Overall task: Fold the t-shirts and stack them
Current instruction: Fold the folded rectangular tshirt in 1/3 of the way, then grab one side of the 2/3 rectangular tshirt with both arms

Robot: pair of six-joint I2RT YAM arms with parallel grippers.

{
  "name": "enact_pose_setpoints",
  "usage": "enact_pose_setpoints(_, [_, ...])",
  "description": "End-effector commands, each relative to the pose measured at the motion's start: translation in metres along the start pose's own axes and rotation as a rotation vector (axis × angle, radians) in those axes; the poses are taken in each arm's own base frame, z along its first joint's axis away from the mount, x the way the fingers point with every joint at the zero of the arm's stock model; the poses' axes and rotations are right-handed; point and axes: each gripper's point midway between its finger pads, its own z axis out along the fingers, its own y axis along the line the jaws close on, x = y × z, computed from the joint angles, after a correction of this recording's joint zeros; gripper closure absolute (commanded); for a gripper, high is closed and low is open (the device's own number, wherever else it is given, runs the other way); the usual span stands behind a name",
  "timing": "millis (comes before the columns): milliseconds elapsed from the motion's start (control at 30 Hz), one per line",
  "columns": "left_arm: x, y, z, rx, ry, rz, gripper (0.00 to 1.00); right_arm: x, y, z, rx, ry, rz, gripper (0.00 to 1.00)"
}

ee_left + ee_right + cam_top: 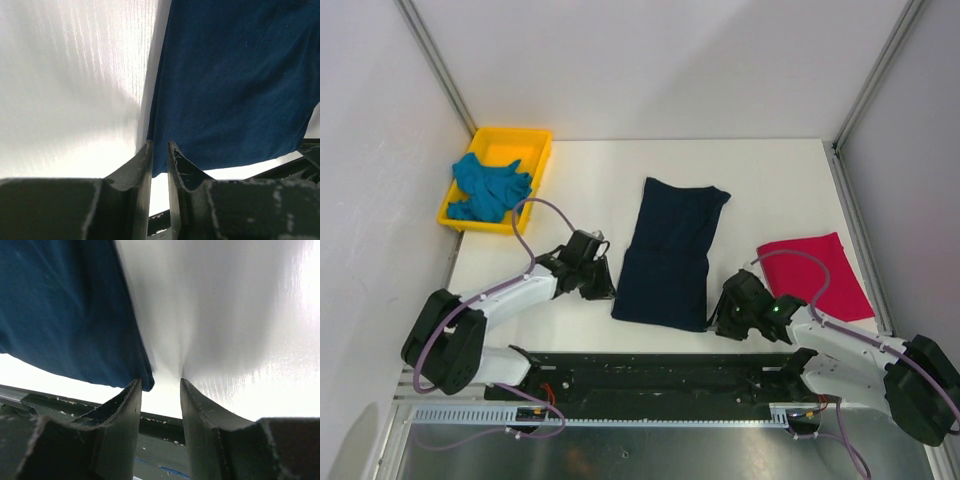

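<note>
A dark navy t-shirt [670, 255] lies folded into a long strip in the middle of the white table. My left gripper [602, 286] sits low at its near left corner. In the left wrist view the jaws [160, 144] stand a narrow gap apart, with the navy cloth [235, 85] edge just beyond the tips. At the near right corner is my right gripper [721, 318]; its jaws [160, 381] are open, and the navy corner [65, 315] is beside the left fingertip. A crimson-pink t-shirt [815, 275] lies folded at the right. A teal t-shirt [490, 188] is crumpled in the tray.
A yellow plastic tray [535, 140] stands at the back left corner of the table [590, 180]. A black rail [650, 370] runs along the near edge between the arm bases. Grey walls and metal posts close in both sides.
</note>
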Motion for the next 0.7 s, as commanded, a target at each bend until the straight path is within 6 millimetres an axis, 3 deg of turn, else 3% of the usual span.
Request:
enact_pose_setpoints(0, [-0.002,-0.002,-0.008,0.028,-0.021,0.023,0.77,0.008,0.005,0.006,-0.022,0.012,0.041,0.58])
enact_pose_setpoints(500, [0.014,0.010,-0.007,0.013,0.006,0.019,0.76,0.015,-0.001,0.019,-0.019,-0.013,0.089,0.57])
enact_pose_setpoints(667, [0.027,0.017,-0.005,0.011,0.036,0.014,0.72,0.013,-0.008,0.019,0.005,-0.034,0.091,0.76])
